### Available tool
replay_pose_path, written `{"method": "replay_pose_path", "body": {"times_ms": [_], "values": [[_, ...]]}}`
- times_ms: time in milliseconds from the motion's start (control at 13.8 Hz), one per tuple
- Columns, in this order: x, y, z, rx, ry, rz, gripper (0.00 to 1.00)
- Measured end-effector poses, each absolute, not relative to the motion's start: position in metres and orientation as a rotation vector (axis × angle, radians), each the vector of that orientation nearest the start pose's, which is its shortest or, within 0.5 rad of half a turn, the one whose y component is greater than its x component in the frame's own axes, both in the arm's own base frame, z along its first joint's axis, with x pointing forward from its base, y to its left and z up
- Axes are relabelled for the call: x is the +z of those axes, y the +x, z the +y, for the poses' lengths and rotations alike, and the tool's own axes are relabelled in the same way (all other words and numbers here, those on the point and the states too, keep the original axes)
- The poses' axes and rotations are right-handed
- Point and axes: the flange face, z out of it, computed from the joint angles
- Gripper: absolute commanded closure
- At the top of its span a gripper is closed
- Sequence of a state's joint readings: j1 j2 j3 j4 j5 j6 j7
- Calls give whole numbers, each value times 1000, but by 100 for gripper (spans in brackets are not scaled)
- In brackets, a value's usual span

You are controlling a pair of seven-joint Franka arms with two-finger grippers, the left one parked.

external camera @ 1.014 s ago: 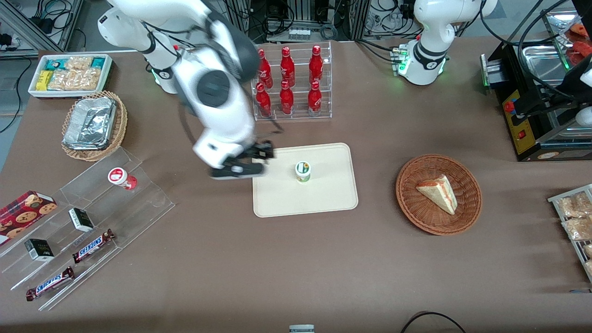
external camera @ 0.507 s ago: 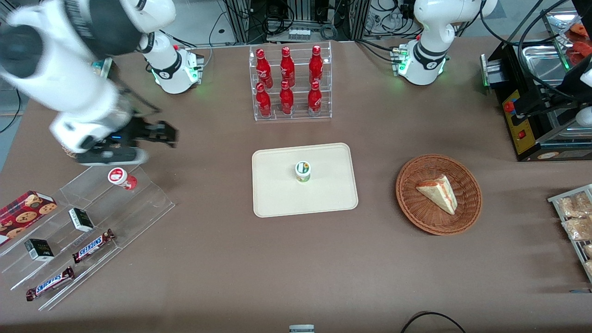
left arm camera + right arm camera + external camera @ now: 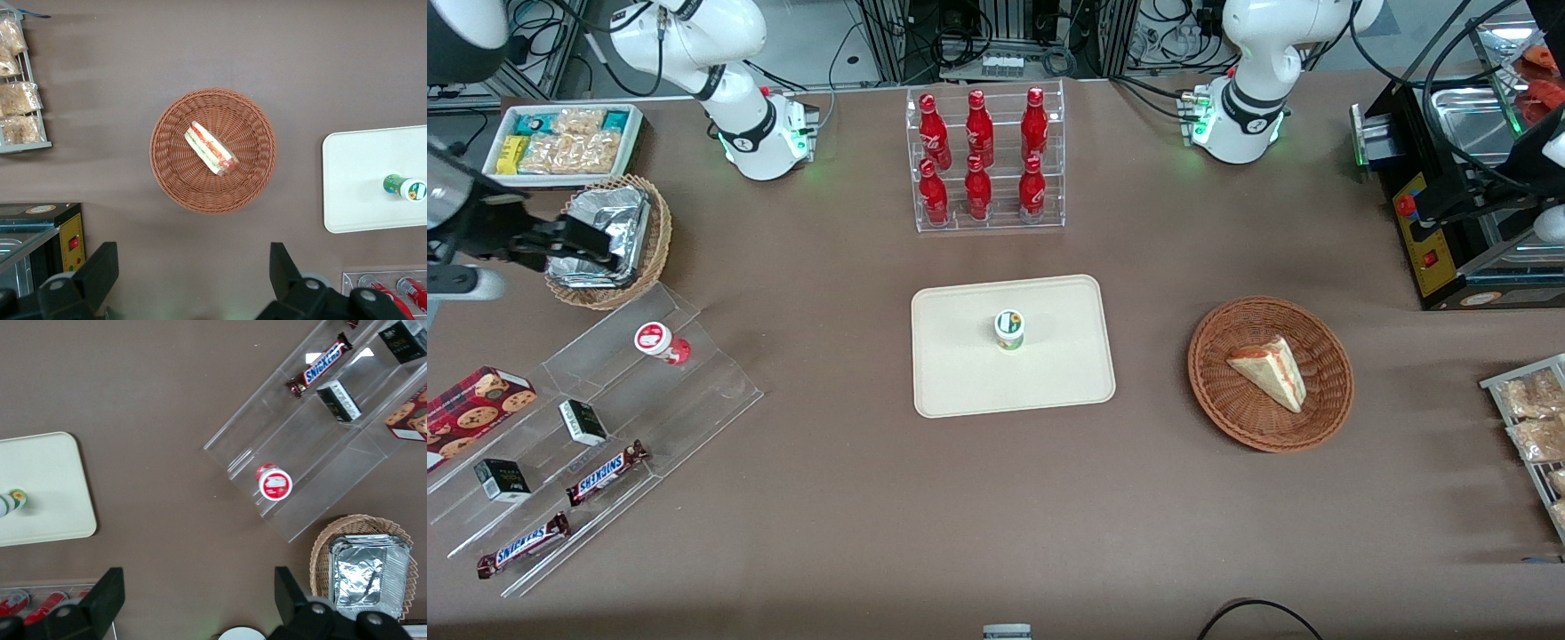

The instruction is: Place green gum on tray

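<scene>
The small green gum bottle with the white round lid [image 3: 1009, 330] stands upright near the middle of the flat cream-beige rectangular tray [image 3: 960, 382], well inside its low rim and touching nothing else. From the working arm's wrist camera the same green gum bottle [image 3: 11, 502] shows on the tray [image 3: 53, 487], and the parked arm's camera agrees: bottle [image 3: 404, 187] on the tray [image 3: 353, 180].

The right arm's end effector [image 3: 574, 240] hangs far off toward the working arm's end of the brown tabletop [image 3: 996, 516], at about nine o'clock from the tray, above the round brown wicker basket with the foil containers [image 3: 609, 244]. Its two dark fingers [image 3: 103, 600] stand wide apart with nothing between them.

By my reckoning the task is done: the gum sits on the tray, let go, and the arm is well clear. Nothing seems left beyond the arm coming to rest.

The similar red-bodied bottle with the red-marked lid [image 3: 660, 342] sits untouched on the clear acrylic stepped shelf [image 3: 694, 391], at roughly nine o'clock from the tray.
</scene>
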State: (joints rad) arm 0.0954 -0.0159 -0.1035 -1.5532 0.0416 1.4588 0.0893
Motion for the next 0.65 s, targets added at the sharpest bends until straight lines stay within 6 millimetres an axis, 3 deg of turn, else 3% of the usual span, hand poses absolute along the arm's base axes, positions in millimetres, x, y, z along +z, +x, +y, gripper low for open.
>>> {"method": "replay_pose_path", "body": {"times_ms": [507,652], "values": [[626,537,-31,141,-3087,237,0],[625,537,-32,146,-3087,240,0]]}}
